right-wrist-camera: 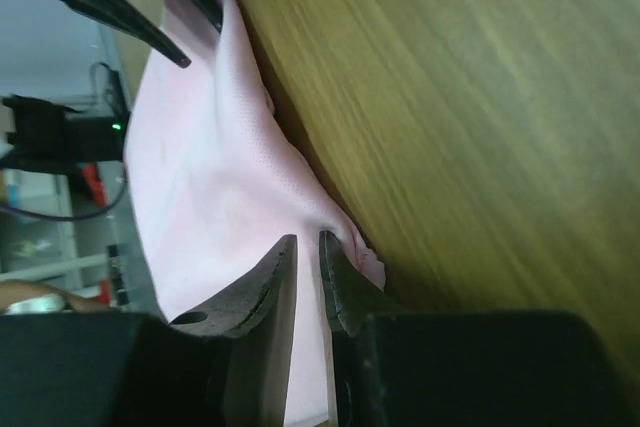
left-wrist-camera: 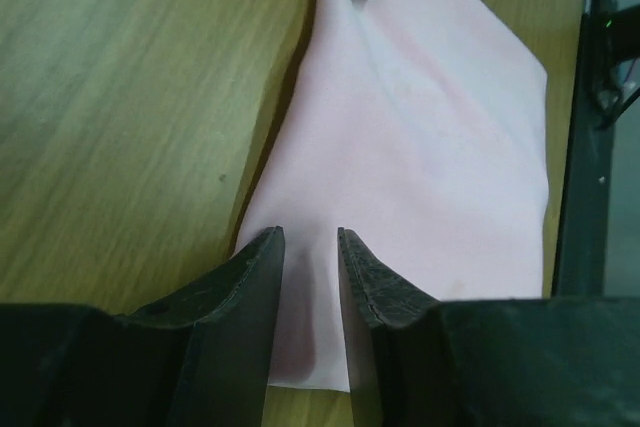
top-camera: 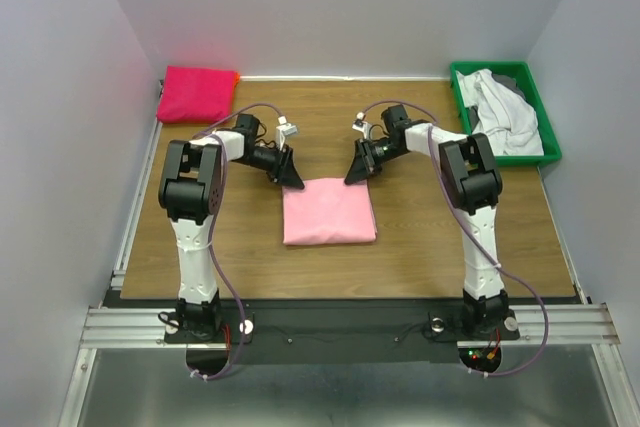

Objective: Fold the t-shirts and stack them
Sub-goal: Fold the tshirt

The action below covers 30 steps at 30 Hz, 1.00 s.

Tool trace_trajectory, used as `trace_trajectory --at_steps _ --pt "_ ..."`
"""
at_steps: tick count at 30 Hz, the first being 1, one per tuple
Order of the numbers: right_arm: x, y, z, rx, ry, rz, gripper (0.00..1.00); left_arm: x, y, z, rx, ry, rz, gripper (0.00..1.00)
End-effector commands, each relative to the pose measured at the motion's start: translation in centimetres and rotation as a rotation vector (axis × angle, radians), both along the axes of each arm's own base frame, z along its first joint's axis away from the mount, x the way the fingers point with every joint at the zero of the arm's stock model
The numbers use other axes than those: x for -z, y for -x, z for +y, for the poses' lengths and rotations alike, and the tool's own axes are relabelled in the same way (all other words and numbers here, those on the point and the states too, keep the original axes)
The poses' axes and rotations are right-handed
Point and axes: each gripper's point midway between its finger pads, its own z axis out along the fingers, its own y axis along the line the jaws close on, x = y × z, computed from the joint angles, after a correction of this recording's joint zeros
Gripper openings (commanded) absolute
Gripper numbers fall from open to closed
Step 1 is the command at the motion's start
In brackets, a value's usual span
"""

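A pink folded t-shirt [top-camera: 329,211] lies flat on the wooden table [top-camera: 430,227] between the arms. My left gripper [top-camera: 291,175] stands on its far left corner. In the left wrist view its fingertips [left-wrist-camera: 268,252] are a small gap apart, with the pink cloth [left-wrist-camera: 420,127] lying under and between them. My right gripper [top-camera: 357,172] is at the far right corner. Its jaws are nearly together, with the shirt's bunched edge [right-wrist-camera: 355,247] against one finger [right-wrist-camera: 335,277]. A magenta folded shirt [top-camera: 196,93] lies at the back left corner.
A green bin [top-camera: 535,97] at the back right holds crumpled white shirts [top-camera: 505,112]. White walls close in the table at the back and sides. The metal rail [top-camera: 340,325] with the arm bases runs along the near edge.
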Motion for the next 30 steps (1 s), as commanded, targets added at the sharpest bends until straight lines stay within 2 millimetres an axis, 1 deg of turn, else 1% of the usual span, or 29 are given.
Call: trace_trajectory --at_steps 1,2,3,4,6,7,8,9,10,11,12,13,14,15,16,17,18,19,20,21,22,23,24,25,26,27,28,29,30 --pt "-0.4 -4.7 0.8 0.109 -0.031 -0.029 0.21 0.6 -4.5 1.1 -0.161 0.032 0.071 0.4" --pt "0.4 -4.9 0.7 0.125 -0.027 0.002 0.21 0.8 -4.8 1.2 -0.169 0.036 0.085 0.4" --pt "0.7 -5.2 0.6 0.135 -0.018 0.004 0.21 0.8 -5.6 1.5 -0.19 0.033 0.091 0.39" --pt "0.8 -5.5 0.4 0.146 -0.006 -0.003 0.21 0.9 -5.8 1.8 -0.2 0.032 0.096 0.39" --pt "0.0 -7.2 -0.1 0.178 0.007 -0.048 0.21 0.2 -6.3 1.9 -0.21 0.049 0.09 0.39" --pt "-0.9 -7.9 -0.3 0.191 0.002 -0.066 0.22 -1.5 -6.7 2.2 -0.217 0.057 0.057 0.4" --pt "-3.5 -9.1 -0.5 0.209 -0.023 -0.109 0.24 -2.4 -6.8 2.3 -0.222 0.058 0.037 0.4" --pt "-5.1 -9.5 -0.7 0.216 -0.034 -0.138 0.25 -3.4 -6.7 2.3 -0.227 0.063 0.023 0.41" --pt "-6.5 -9.6 -0.7 0.219 -0.039 -0.169 0.27 -6.3 -6.6 2.2 -0.224 0.082 -0.036 0.41" --pt "-7.7 -9.7 -0.8 0.223 -0.037 -0.204 0.32 -7.5 -6.2 2.1 -0.221 0.099 -0.047 0.42" --pt "-10.0 -9.2 -0.9 0.227 -0.049 -0.237 0.36 -7.7 -5.0 2.1 -0.227 0.105 -0.032 0.42" --pt "-10.8 -8.7 -0.9 0.227 -0.059 -0.235 0.38 -8.5 -4.4 2.1 -0.236 0.117 -0.028 0.42" --pt "-11.9 -7.8 -0.5 0.216 -0.083 -0.213 0.39 -9.5 -3.0 1.8 -0.251 0.142 -0.013 0.44" --pt "-12.1 -6.8 -0.1 0.204 -0.094 -0.193 0.4 -9.8 -2.2 1.6 -0.259 0.157 0.013 0.44" --pt "-12.1 -5.2 0.1 0.194 -0.095 -0.165 0.4 -10.0 -1.5 1.3 -0.261 0.175 0.031 0.44" --pt "-11.7 -3.5 1.3 0.159 -0.099 -0.134 0.4 -10.6 -1.2 0.9 -0.251 0.191 -0.005 0.45" --pt "-10.4 -1.9 1.9 0.148 -0.092 -0.089 0.39 -9.7 0.5 0.0 -0.254 0.197 0.089 0.45" --pt "-10.0 -0.8 2.5 0.134 -0.096 -0.067 0.4 -9.4 1.2 -0.5 -0.25 0.2 0.106 0.45" --pt "-10.2 0.6 4.0 0.099 -0.119 -0.054 0.4 -9.7 1.2 -1.2 -0.241 0.222 0.078 0.45" --pt "-9.6 1.3 4.6 0.085 -0.119 -0.036 0.4 -8.9 2.7 -2.2 -0.243 0.225 0.157 0.45" --pt "-8.9 2.0 5.0 0.072 -0.112 -0.022 0.4 -8.8 3.0 -2.7 -0.244 0.232 0.172 0.45" --pt "-7.5 2.9 5.7 0.054 -0.099 0.008 0.39 -8.3 2.7 -3.2 -0.248 0.24 0.162 0.45" --pt "-6.8 3.0 5.9 0.053 -0.096 0.024 0.39 -7.7 2.9 -3.5 -0.258 0.235 0.194 0.45" --pt "-6.1 3.2 6.1 0.053 -0.089 0.04 0.39 -6.3 2.7 -3.5 -0.278 0.217 0.226 0.45" --pt "-4.6 3.2 6.1 0.064 -0.076 0.072 0.39 -5.4 2.4 -3.3 -0.303 0.202 0.24 0.45" --pt "-3.9 3.1 6.1 0.068 -0.069 0.077 0.39 -4.6 2.2 -3.2 -0.315 0.194 0.262 0.45" --pt "-3.0 2.9 6.0 0.077 -0.053 0.08 0.39 -3.7 1.8 -2.7 -0.34 0.18 0.281 0.45" --pt "-1.5 2.6 5.8 0.094 -0.022 0.083 0.39 -1.8 1.1 -2.0 -0.384 0.133 0.313 0.45" --pt "-0.5 2.3 5.7 0.105 -0.003 0.085 0.39 -1.0 0.8 -1.6 -0.399 0.117 0.328 0.45"
